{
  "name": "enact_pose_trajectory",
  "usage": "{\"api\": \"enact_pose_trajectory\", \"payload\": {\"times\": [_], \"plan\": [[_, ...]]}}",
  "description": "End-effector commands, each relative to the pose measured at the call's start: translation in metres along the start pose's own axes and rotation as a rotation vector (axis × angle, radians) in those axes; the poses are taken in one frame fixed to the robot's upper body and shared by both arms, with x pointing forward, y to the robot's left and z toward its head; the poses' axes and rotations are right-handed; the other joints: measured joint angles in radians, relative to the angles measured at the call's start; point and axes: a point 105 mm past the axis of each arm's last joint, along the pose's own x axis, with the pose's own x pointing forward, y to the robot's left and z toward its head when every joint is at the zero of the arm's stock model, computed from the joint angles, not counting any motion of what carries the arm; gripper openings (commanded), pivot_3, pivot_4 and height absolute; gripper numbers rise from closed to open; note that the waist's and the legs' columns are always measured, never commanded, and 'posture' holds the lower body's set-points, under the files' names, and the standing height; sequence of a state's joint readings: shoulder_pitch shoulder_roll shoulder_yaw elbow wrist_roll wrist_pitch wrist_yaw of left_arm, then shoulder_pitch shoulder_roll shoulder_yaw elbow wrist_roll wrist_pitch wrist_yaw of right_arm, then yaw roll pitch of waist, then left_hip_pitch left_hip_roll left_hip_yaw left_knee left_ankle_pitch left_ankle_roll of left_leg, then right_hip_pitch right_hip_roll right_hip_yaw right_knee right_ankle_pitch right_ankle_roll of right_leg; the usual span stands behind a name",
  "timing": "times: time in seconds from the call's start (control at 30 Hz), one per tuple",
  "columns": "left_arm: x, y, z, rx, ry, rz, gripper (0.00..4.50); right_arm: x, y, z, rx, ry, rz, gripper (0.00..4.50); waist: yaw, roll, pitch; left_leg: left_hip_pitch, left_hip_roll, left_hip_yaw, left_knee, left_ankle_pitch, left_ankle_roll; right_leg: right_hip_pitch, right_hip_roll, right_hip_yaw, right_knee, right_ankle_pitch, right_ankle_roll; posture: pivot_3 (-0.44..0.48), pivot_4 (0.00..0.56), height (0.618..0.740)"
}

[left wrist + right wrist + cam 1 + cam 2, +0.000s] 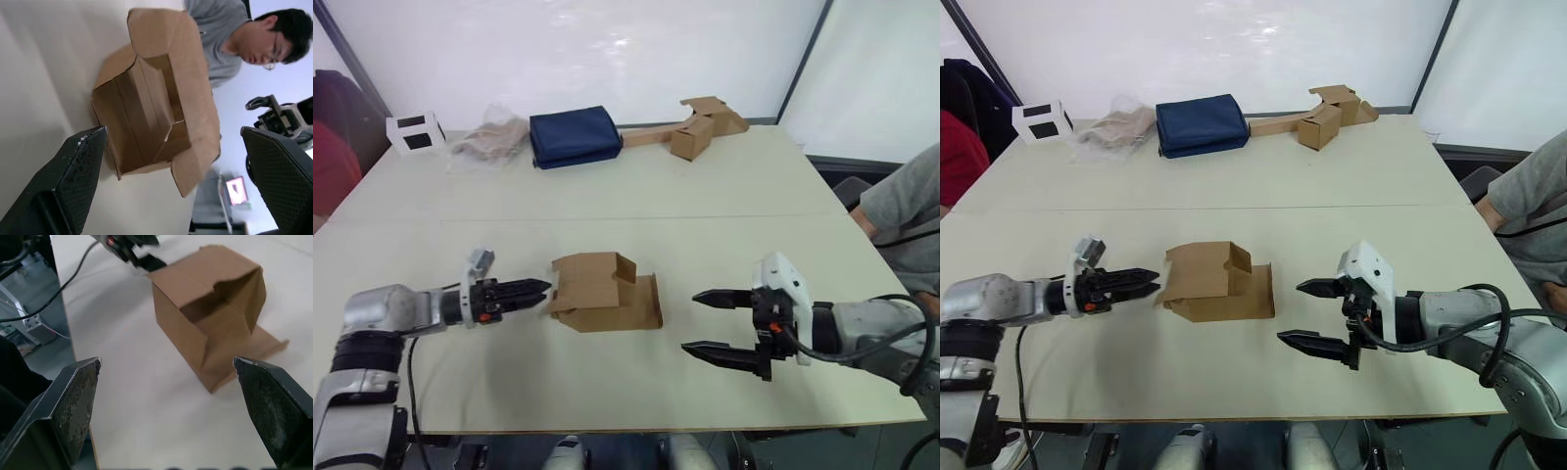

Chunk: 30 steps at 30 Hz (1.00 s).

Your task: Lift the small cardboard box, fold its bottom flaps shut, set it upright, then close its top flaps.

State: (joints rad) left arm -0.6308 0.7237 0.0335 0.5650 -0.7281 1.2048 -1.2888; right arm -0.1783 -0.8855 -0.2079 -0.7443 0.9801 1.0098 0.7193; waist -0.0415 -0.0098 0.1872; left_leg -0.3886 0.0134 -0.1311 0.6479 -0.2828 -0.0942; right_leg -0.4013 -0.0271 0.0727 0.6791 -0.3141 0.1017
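Nearest the head camera, the right gripper (717, 324) hovered over the table (724, 196) at about 4 o'clock, fingers spread wide, well apart from the small cardboard box (602, 292) and pointed towards it. That box lay on its side at the centre of the table, flaps at both ends hanging open, one flap flat on the surface toward 3 o'clock. At 9 o'clock the left gripper (536, 290) reached the box's near flap; whether it touched could not be determined, though its fingers (73, 176) stood parted in the wrist view.
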Motion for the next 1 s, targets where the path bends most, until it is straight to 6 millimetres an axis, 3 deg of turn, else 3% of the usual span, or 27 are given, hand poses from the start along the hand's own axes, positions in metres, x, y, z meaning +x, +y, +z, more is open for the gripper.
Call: {"api": "enact_pose_trajectory", "payload": {"times": [0.03,0.43,0.47,0.53,0.83,1.0], "plan": [[0.011,-0.007,0.010,0.048,0.031,-0.044,4.50,0.001,0.004,0.005,-0.022,-0.024,-0.022,4.46,-0.001,0.000,0.000,0.000,0.000,0.000,0.000,0.000,0.000,0.000,0.000,0.000,0.000,0.000,0.000,0.000,0.150,0.740],[0.057,-0.016,0.018,0.064,0.092,-0.166,4.50,-0.003,0.007,0.000,0.005,-0.019,-0.085,4.46,-0.003,0.000,0.000,0.000,0.000,0.000,0.000,0.000,0.000,0.000,0.000,0.000,0.000,0.000,0.000,0.000,0.150,0.740],[0.061,-0.018,0.019,0.060,0.088,-0.179,3.99,-0.004,0.005,0.000,0.007,-0.025,-0.104,4.50,-0.001,0.000,0.000,0.000,0.000,0.000,0.000,0.000,0.000,0.000,0.000,0.000,0.000,0.000,0.000,0.000,0.150,0.740],[0.064,-0.018,0.017,0.067,0.103,-0.193,3.52,-0.003,0.003,-0.002,0.014,-0.026,-0.119,4.50,-0.001,0.000,0.000,-0.001,-0.001,0.000,0.001,0.000,0.000,0.000,0.000,0.000,0.000,0.000,0.000,0.000,0.150,0.740],[0.064,-0.025,0.018,0.047,0.098,-0.237,0.03,0.004,0.007,-0.004,0.037,-0.043,-0.110,4.50,-0.003,0.000,0.000,-0.001,0.000,0.000,0.000,0.000,0.000,-0.001,0.000,0.000,0.001,0.000,0.000,0.000,0.150,0.740],[0.059,-0.041,0.022,0.131,0.119,-0.274,0.03,0.003,-0.002,-0.002,0.022,-0.062,-0.141,4.50,-0.003,-0.001,0.000,-0.001,0.000,0.000,0.001,0.000,0.000,-0.001,0.000,0.000,0.001,0.000,0.000,0.000,0.150,0.740]]}}
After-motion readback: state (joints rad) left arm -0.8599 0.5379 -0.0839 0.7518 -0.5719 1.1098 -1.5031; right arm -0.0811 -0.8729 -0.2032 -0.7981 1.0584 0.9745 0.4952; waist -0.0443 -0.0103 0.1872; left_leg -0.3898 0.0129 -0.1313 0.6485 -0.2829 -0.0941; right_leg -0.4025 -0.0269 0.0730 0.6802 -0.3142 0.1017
